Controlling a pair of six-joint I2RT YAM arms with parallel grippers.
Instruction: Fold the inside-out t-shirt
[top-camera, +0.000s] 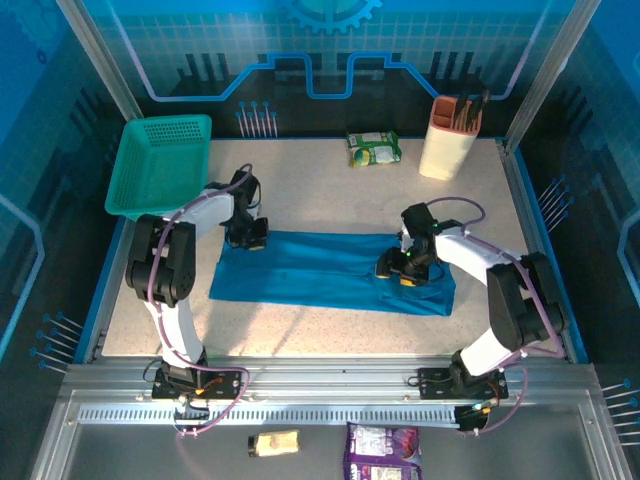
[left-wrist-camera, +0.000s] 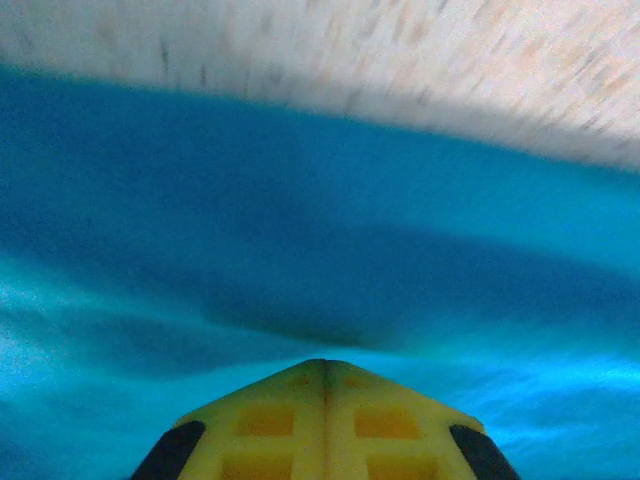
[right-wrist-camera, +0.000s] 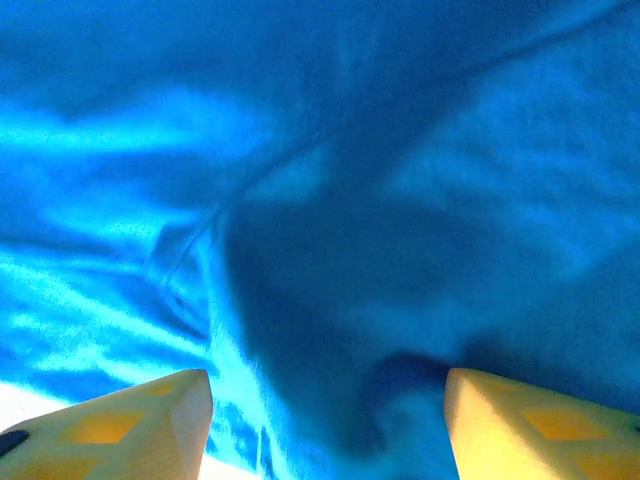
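The inside-out t-shirt (top-camera: 320, 270) lies as a long blue band across the middle of the table. My left gripper (top-camera: 249, 240) rests at the band's far left corner. In the left wrist view its yellow fingertips (left-wrist-camera: 325, 365) meet, shut, with blue cloth (left-wrist-camera: 300, 230) spread just ahead of them and no cloth seen between the tips. My right gripper (top-camera: 400, 274) sits low on the band's right part. In the right wrist view it (right-wrist-camera: 325, 400) stands open, the fingers (right-wrist-camera: 180, 405) wide apart over wrinkled blue cloth (right-wrist-camera: 330, 260) that shows a seam.
A teal mesh basket (top-camera: 162, 163) is propped at the far left corner. A green snack packet (top-camera: 373, 148) and a beige holder (top-camera: 449, 138) with utensils stand at the back. Two packets (top-camera: 383, 452) lie in front of the rail. Bare tabletop (top-camera: 320, 200) lies behind the shirt.
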